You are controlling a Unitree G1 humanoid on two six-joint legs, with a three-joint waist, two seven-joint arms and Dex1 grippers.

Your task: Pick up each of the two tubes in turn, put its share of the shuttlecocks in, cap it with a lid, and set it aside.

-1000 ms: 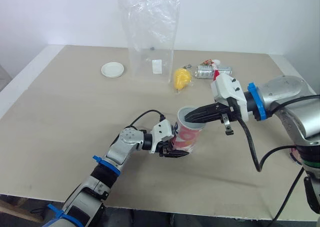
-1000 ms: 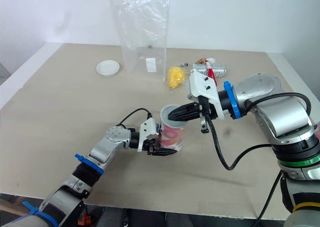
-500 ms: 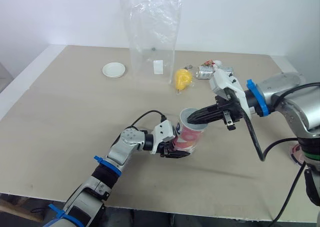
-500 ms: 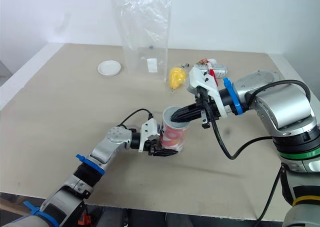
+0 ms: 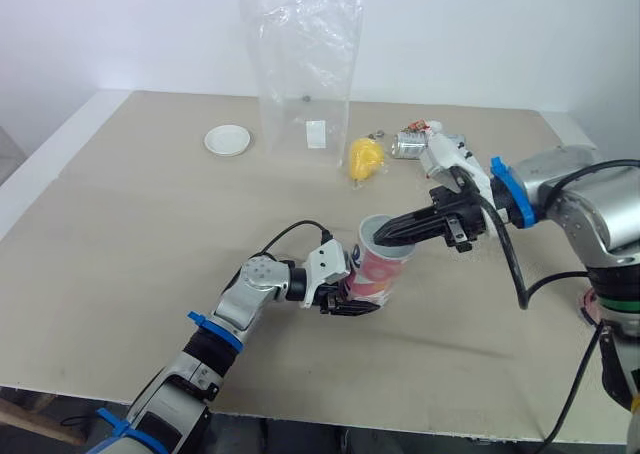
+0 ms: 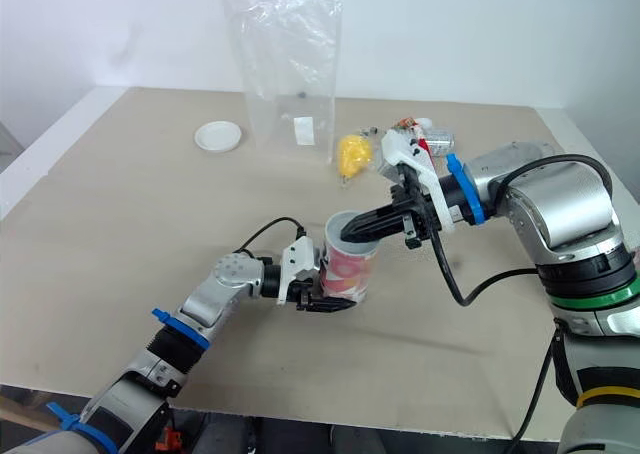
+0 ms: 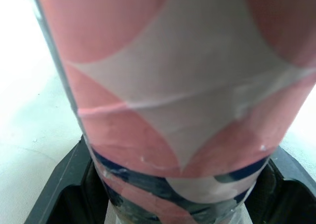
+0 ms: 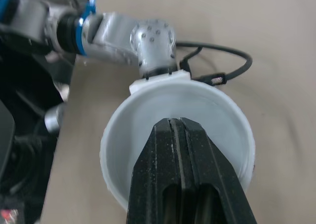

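Observation:
A pink and white tube [image 5: 381,270] stands upright on the table near its middle, its mouth open. My left gripper [image 5: 348,298] is shut on the tube's lower part; in the left wrist view the tube [image 7: 173,86] sits between the two black fingers [image 7: 61,187]. My right gripper [image 5: 386,237] reaches in from the right, fingers pressed shut, tips just inside the tube's rim. The right wrist view shows the shut fingertips [image 8: 178,135] over the white inside of the tube [image 8: 128,135]. Nothing shows between them.
A white lid [image 5: 227,139] lies at the back left. A tall clear plastic bag [image 5: 305,74] stands at the back centre, with a yellow object [image 5: 364,157] and a crumpled can [image 5: 425,142] to its right. The table's front edge is close behind my left arm.
My right gripper's tips have drawn back slightly to the right at the tube's mouth and its wrist has turned. The left gripper and tube have stayed put.

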